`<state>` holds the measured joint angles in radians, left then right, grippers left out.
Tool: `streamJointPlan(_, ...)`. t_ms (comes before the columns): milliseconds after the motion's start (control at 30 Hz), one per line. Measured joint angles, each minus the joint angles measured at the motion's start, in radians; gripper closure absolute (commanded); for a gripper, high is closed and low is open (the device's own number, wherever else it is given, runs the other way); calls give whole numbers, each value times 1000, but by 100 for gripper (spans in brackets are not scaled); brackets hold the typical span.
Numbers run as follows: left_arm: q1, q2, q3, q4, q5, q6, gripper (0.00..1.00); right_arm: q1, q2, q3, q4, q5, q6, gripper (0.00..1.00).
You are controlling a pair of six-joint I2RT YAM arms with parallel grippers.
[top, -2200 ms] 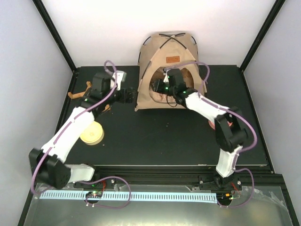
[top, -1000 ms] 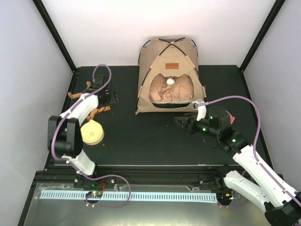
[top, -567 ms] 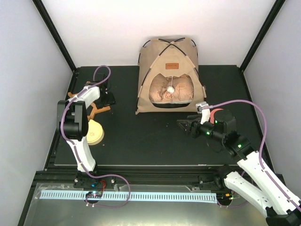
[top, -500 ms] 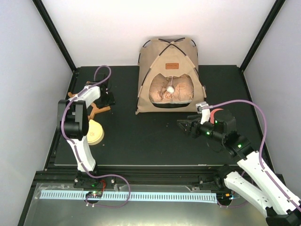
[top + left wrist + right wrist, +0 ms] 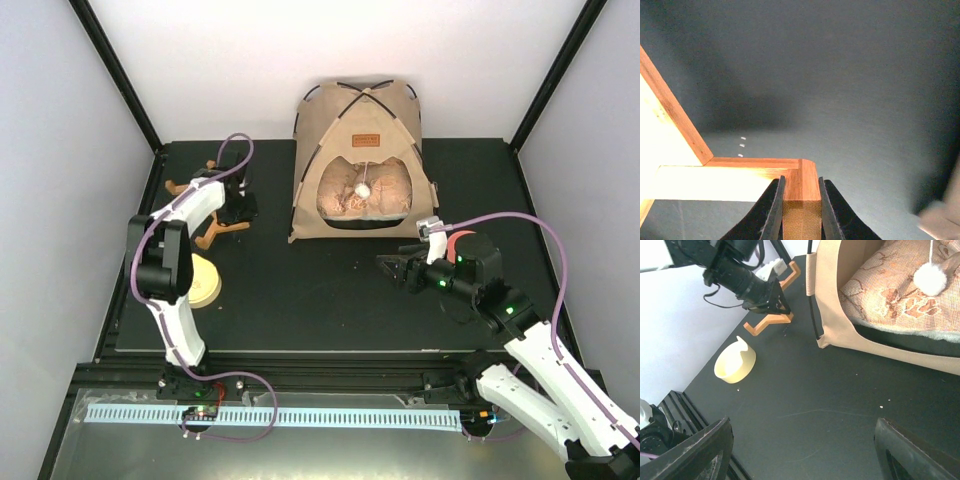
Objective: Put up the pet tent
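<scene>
At the far middle of the black table [image 5: 300,300] stands one pet tent [image 5: 335,130], upright, its arched door facing the arms. Two thin black poles [image 5: 362,91] cross over its tan roof, and one small brown label [image 5: 367,139] sits above the door. One white pom-pom [image 5: 363,187] hangs on a cord in the opening, in front of the one floral cushion [image 5: 385,195] lying inside.

Near the tent's right front corner, the right gripper [image 5: 393,267] hovers above the table, apart from the fabric, pointing left. Its wrist view shows its two fingers [image 5: 705,450] spread wide with nothing between them.

Left of the tent, the left gripper [image 5: 237,212] points down at one wooden frame [image 5: 215,237]. The left wrist view shows both fingers pressed against the sides of a bar end of that frame, pinching it. One pale yellow bowl [image 5: 205,280] rests on the table just nearer than the frame, well apart from the tent.
</scene>
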<state>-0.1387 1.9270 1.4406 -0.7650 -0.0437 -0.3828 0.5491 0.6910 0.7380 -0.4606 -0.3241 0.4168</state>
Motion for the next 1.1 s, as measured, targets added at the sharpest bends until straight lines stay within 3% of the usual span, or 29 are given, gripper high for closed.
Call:
streamJointPlan(133,-66,-107,-22,8,33,-35,95,0,1,0,0,0,0,20)
streamJointPlan(400,-262,-512,-328,95,66,-229,98,0,-4,-9,-4,0,-1,20)
streamJointPlan(700,-650,-903,-570,105,-45,-626,99,0,-7,-17,-7,8,-12,20)
streamJointPlan(900,-961,-918,-694,250,-149,-993,97,0,-19,-17,-15,43,-11,20)
streamJointPlan(933,-988,-879,-686,266,-166,-1040,94,0,-27,-17,-18,54,-11,20)
streamJointPlan(967,-1005,-828,-663,271,-183,-1081,83,0,-36,-17,-21,61,-10,20)
streamJointPlan(1000,-1019,-772,-629,270,-203,-1119,63,0,-47,-17,-26,71,-10,20)
streamJointPlan(1033,-1030,-727,-595,269,-219,-1146,31,0,-59,-17,-32,80,-9,20)
streamJointPlan(1067,-1043,-675,-548,266,-248,-1168,6,0,-72,-17,-41,91,-8,20)
streamJointPlan(1100,-1055,-628,-499,273,-277,-1184,2,0,-84,-17,-49,101,-7,11)
